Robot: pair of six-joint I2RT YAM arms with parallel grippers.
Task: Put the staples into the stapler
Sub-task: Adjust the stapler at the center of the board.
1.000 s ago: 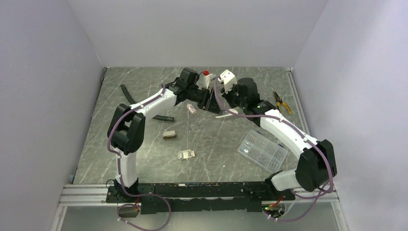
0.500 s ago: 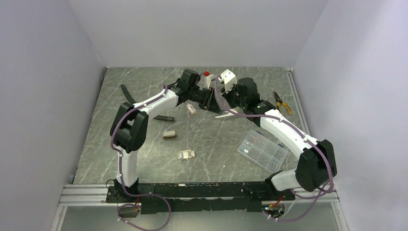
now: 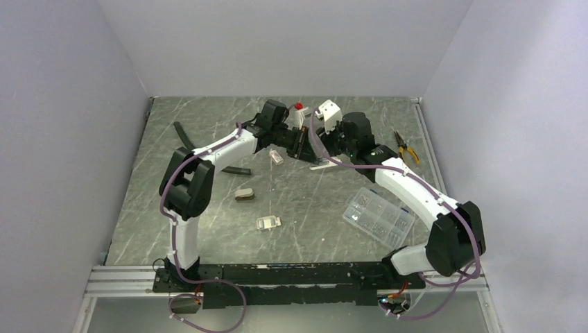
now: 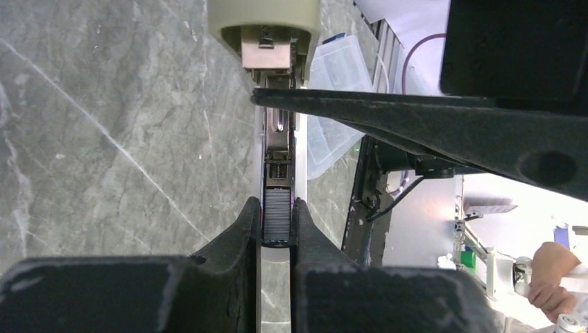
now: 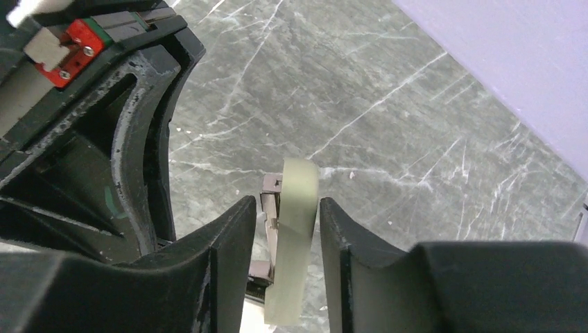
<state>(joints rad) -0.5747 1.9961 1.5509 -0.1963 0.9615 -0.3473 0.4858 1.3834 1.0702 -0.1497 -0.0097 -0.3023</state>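
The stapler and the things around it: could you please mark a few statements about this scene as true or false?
1. The left gripper is shut on the metal channel of the stapler. True.
2. The stapler lies untouched on the table. False: the left gripper clamps it, and the right gripper straddles its olive top arm.
3. The clear compartment box sits on the right half of the table. True.
4. The yellow-handled pliers lie at the far left of the table. False: they lie near its far right edge.
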